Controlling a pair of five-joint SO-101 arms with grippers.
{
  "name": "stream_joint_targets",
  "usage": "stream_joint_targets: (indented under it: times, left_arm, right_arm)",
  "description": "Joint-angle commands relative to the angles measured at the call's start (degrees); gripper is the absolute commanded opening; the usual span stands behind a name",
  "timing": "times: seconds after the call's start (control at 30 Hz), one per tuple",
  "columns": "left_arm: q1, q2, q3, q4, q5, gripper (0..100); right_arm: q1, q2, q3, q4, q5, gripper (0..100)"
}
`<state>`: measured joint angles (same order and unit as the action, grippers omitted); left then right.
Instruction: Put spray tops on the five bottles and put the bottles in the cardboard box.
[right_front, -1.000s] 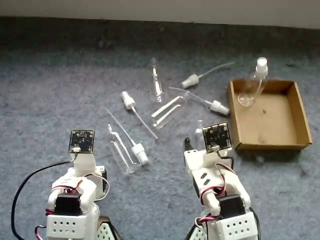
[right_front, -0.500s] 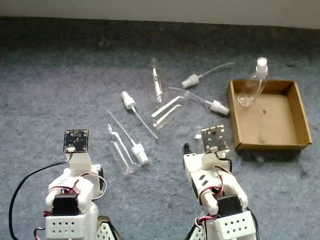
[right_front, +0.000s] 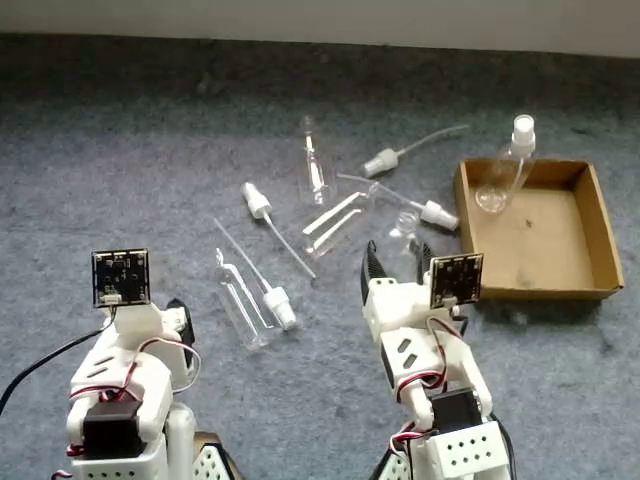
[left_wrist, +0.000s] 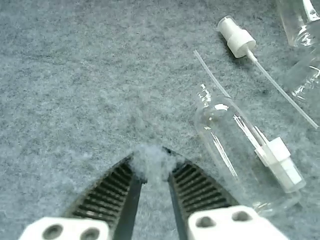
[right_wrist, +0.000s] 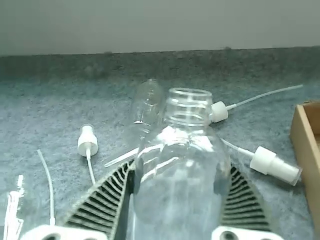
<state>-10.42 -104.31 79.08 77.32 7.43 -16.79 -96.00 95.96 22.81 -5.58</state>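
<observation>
My right gripper (right_front: 398, 262) (right_wrist: 180, 167) is shut on a clear uncapped bottle (right_front: 403, 232) (right_wrist: 180, 165), its open neck pointing away from the arm, just left of the cardboard box (right_front: 590, 200). A capped bottle (right_front: 505, 170) leans in the box's far left corner. My left gripper (left_wrist: 152, 170) sits low over the carpet, shut with nothing in it. Beside it lies another clear bottle (left_wrist: 240, 145) (right_front: 245, 300) with a spray top (left_wrist: 280, 165) (right_front: 280, 305) resting against it.
Loose spray tops (right_front: 257, 200) (right_front: 382, 160) (right_front: 437, 213) with long tubes and two more clear bottles (right_front: 313, 165) (right_front: 335, 222) are scattered across the middle of the grey carpet. The left arm (right_front: 130, 330) stands at the near left.
The right gripper has tilted up and forward with the bottle, which now stands out ahead of it. The left arm has moved up and to the left.
</observation>
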Motion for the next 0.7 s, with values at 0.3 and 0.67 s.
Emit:
stream_joint_targets:
  times: [0.3, 0.67]
  left_arm:
    - [-0.7, 6.2, -8.5, -0.5, -0.4, 0]
    - [4.1, 52.8, -34.2, -0.5, -0.1, 1]
  right_arm:
    - [0.0, -0.7, 7.9, -3.6, 2.0, 16.7]
    - [0.1, -0.7, 7.9, -4.4, 2.5, 16.6]
